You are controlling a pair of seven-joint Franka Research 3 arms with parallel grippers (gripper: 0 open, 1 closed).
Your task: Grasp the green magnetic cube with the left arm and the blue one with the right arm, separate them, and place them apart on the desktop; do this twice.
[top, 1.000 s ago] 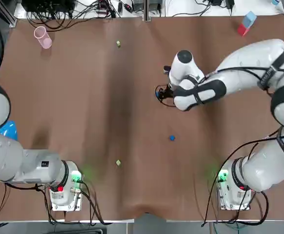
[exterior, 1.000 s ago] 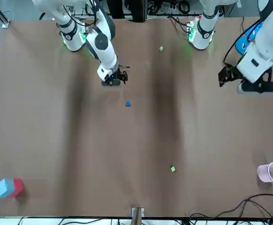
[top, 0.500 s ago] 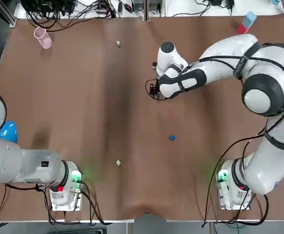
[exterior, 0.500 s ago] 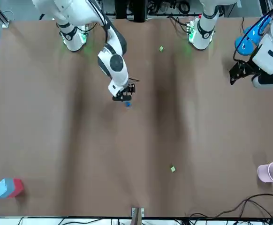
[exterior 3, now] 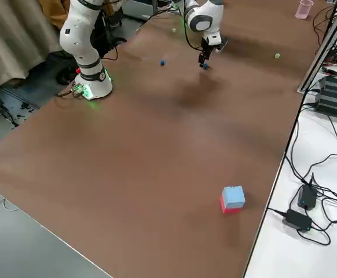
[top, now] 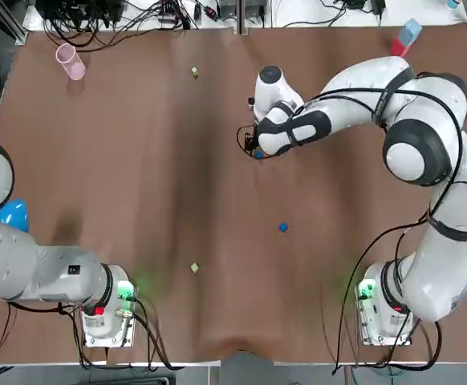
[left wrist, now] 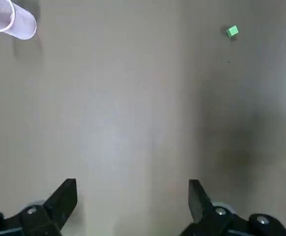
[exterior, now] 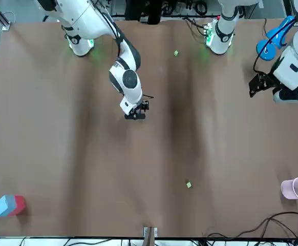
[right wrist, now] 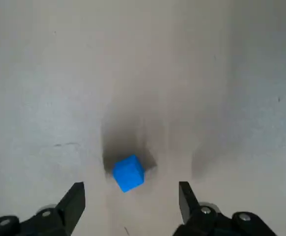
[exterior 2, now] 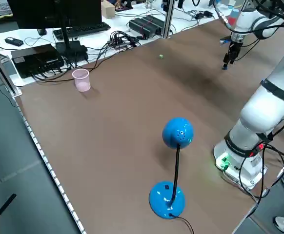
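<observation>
Blue magnetic cube (right wrist: 128, 173) is seen on the tabletop (top: 137, 160), top view's upper centre, between the fingers (right wrist: 73, 201) of the wide-open, empty right gripper (exterior: 135, 116). The cube is not yet grasped, and a closing of the fingers is needed. The left gripper (left wrist: 133, 189) is parked open and empty at the front view's right edge.

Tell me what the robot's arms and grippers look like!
The right arm and left arm are shiny white rounded tubes with dark grey joints. Green lights glow on their bases, with black cables trailing out. The right gripper and left gripper have short black fingers.
</observation>
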